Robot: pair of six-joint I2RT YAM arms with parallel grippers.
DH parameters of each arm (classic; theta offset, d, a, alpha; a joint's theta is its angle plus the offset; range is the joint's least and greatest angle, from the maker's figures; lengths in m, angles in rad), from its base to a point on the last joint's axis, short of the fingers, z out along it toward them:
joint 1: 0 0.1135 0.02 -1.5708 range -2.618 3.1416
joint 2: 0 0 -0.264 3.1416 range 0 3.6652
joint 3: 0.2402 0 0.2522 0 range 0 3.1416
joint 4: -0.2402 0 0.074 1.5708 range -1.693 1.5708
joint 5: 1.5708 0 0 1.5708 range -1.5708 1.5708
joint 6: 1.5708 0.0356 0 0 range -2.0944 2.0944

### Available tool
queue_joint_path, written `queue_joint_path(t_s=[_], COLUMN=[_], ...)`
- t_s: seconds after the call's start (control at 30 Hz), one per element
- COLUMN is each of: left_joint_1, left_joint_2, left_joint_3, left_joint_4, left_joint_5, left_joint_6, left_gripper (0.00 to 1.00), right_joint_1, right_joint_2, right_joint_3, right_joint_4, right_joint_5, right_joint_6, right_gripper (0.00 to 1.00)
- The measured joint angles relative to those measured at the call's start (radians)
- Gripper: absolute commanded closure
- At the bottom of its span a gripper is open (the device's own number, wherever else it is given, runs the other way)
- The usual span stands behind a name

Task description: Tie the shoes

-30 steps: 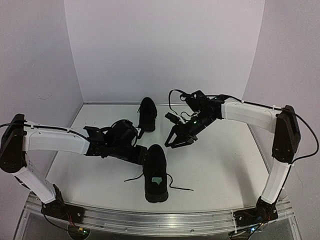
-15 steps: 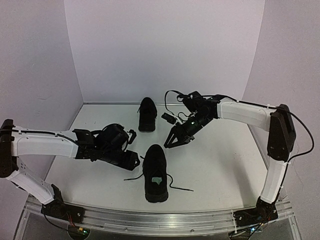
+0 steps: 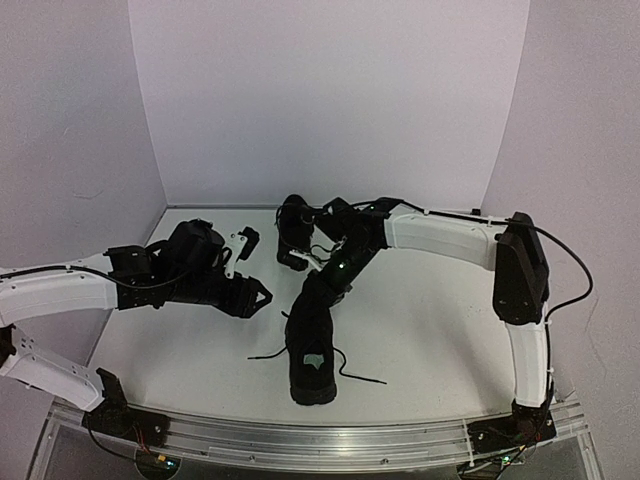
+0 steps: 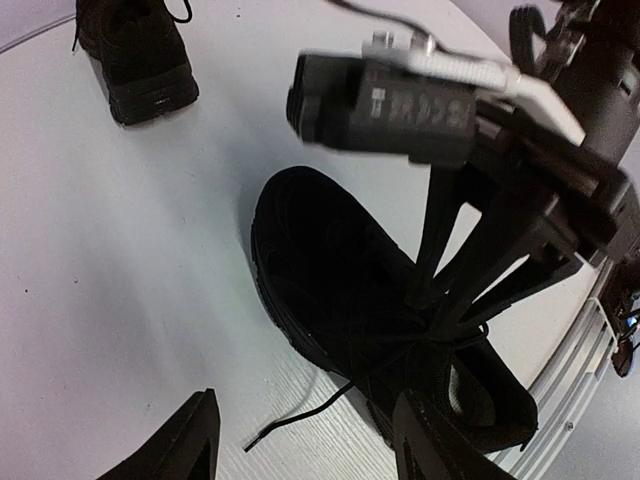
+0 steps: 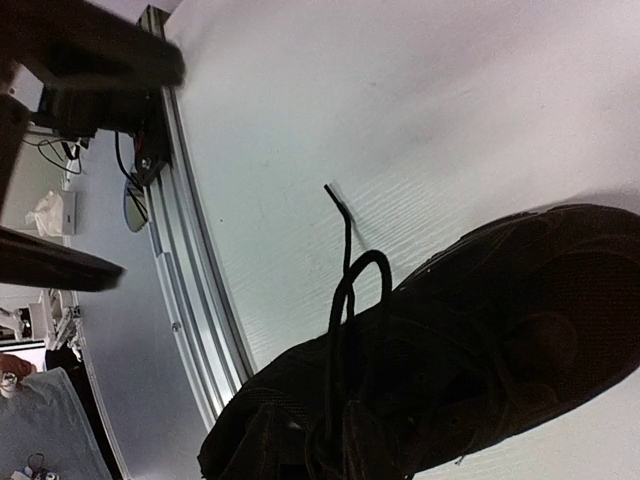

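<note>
The near shoe (image 3: 312,350), black with a pale insole label, lies toe away at centre front; it also shows in the left wrist view (image 4: 330,290) and the right wrist view (image 5: 500,330). Its lace ends trail left (image 4: 300,415) and right (image 3: 365,377). The far shoe (image 3: 293,228) stands behind it (image 4: 135,50). My right gripper (image 3: 322,290) is down on the near shoe's laces, jaws narrowly apart with lace strands and a loop (image 5: 360,280) between them (image 5: 325,445). My left gripper (image 3: 262,297) is open and empty left of the shoe, above the left lace end (image 4: 315,445).
White table (image 3: 430,330) enclosed by pale walls on three sides. An aluminium rail (image 3: 300,435) runs along the front edge, close to the near shoe's heel (image 5: 190,280). The right arm crosses above the gap between the two shoes.
My right gripper has swung left and down from mid-air onto the near shoe's laces. My left gripper has pulled back left, away from the shoe's side.
</note>
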Motion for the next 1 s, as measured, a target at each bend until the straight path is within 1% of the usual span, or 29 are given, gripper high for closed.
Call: queue_joint_path(t_s=[0.13,0.43,1.0], left_joint_1=[0.024,0.026,0.026], left_joint_2=[-0.018,-0.014,0.032], left_joint_3=[0.000,0.000,0.002], left_joint_4=[0.000,0.004,0.035], left_joint_5=[0.025,0.047,0.081], left_joint_6=[0.019,0.029,0.038], left_gripper=[0.39,0.39,0.39], right_joint_1=[0.017,0.014,0.014], right_joint_2=[0.018,0.019,0.019], right_joint_3=[0.001,0.001,0.001], right_joint_4=[-0.031,-0.049,-0.055], right_joint_5=[0.038,0.094,0.135], right_joint_6=[-0.013,-0.021,-0.026], right_gripper=[0.82,0.83,0.82])
